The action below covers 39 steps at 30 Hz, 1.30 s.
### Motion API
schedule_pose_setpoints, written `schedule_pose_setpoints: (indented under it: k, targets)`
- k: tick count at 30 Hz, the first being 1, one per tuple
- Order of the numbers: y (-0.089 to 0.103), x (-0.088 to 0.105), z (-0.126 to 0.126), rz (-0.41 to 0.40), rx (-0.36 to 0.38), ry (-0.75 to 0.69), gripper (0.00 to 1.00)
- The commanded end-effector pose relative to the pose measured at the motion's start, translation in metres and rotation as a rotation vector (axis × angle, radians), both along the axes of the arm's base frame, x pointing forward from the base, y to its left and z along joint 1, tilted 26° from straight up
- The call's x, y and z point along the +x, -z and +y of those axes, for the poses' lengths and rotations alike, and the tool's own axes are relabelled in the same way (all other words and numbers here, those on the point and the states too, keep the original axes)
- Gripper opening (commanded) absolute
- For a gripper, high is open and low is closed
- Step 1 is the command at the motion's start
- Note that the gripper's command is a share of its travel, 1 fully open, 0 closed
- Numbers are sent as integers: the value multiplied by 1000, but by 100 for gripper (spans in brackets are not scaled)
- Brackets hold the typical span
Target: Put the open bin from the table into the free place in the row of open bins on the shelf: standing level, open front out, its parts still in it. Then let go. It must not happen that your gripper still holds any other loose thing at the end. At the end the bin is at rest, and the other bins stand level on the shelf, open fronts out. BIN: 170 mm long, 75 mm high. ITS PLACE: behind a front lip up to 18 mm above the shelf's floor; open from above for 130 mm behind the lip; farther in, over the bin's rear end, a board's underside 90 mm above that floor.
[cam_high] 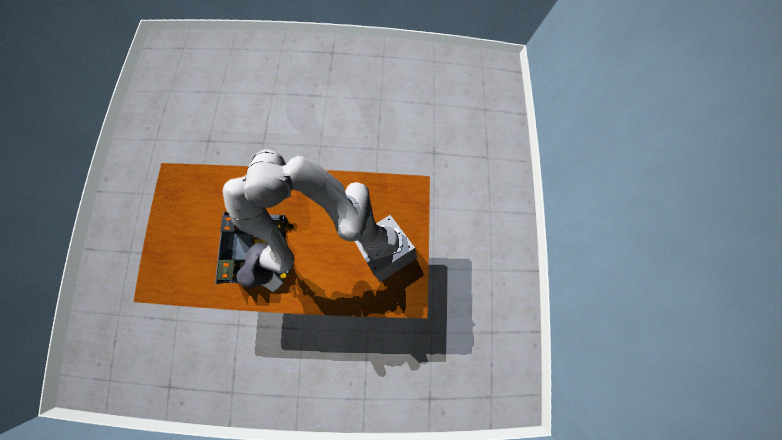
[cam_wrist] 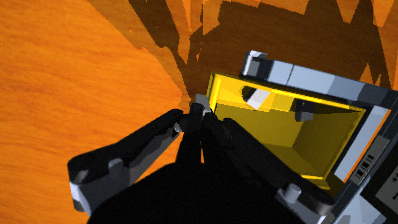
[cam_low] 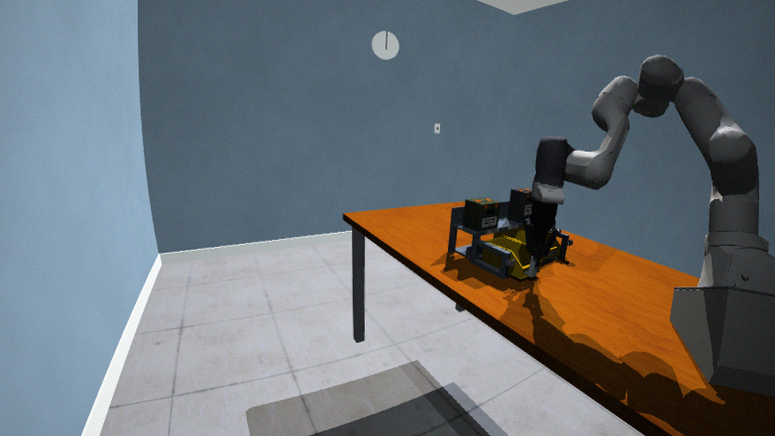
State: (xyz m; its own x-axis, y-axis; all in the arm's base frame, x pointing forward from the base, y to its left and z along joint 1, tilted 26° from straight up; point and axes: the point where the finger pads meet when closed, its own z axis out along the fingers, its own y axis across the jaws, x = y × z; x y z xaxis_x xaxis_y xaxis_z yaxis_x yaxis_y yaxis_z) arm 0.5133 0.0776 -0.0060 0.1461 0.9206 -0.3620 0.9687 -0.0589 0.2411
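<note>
A yellow open bin (cam_wrist: 282, 132) (cam_low: 521, 268) sits at the near end of the row in the grey shelf (cam_wrist: 310, 82) (cam_low: 495, 262). Its front end reaches a little past the end of the side rail. A pale part (cam_wrist: 258, 98) and a dark part (cam_wrist: 303, 111) show inside it. Whether it stands level behind the lip is hard to tell. My gripper (cam_wrist: 199, 103) (cam_low: 533, 270) is shut, fingers pointing down, with its tips close outside the bin's front wall. Nothing shows between them. More yellow shows farther along the row (cam_low: 551, 250), largely hidden by the gripper.
A green-black box (cam_low: 481, 215) (cam_high: 225, 270) and a dark box (cam_low: 519, 204) (cam_high: 228, 223) stand on the shelf's upper board (cam_high: 234, 246). The arm hides much of the shelf from above. The wooden table (cam_high: 180, 246) (cam_low: 611, 281) extends around the shelf.
</note>
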Motion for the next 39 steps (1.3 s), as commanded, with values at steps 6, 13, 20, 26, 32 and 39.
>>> schedule_pose_setpoints:
  k: [6,13,20,26,32,39]
  targets:
    - [0,3,-2,4,-2,0,0]
    - [-1,5,-2,4,-2,0,0]
    - [-2,9,-2,4,-2,0,0]
    - [-2,11,-2,4,-2,0,0]
    - [-3,15,-2,4,-2,0,0]
    - [-4,20,-3,4,-2,0,0]
